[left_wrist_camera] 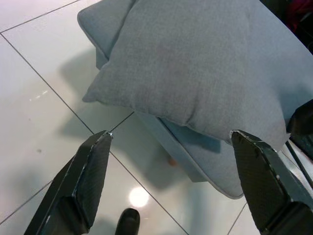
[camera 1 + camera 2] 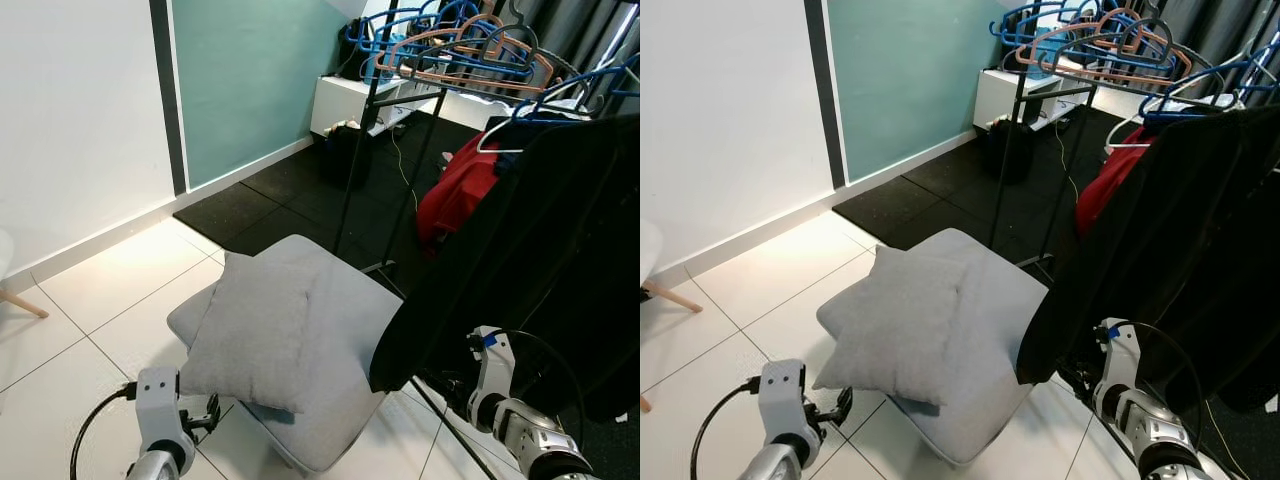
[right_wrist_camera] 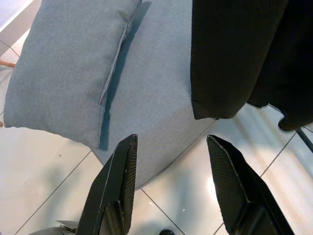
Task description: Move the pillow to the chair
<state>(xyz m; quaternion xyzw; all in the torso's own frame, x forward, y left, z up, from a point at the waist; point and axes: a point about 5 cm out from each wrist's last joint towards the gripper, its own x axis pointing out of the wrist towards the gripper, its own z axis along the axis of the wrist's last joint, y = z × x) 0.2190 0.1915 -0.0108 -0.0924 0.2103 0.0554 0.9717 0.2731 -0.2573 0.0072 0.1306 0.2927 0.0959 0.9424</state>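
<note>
White tile floor, pillow sitting on the gray chair mid-frame, both the left gripper and right gripper spread open holding nothing, but that pillow overhangs the edge and might slide off.

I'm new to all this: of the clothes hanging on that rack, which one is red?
The red garment hangs toward the rack's middle, partly hidden behind the big black garment, which hangs nearest the robot. No other clothing there is red.

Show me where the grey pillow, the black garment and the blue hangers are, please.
grey pillow [image 2: 258, 335], left eye view, middle of its top face.
black garment [image 2: 540, 250], left eye view, centre of the hanging cloth.
blue hangers [image 2: 440, 40], left eye view, the cluster atop the rack.
</note>
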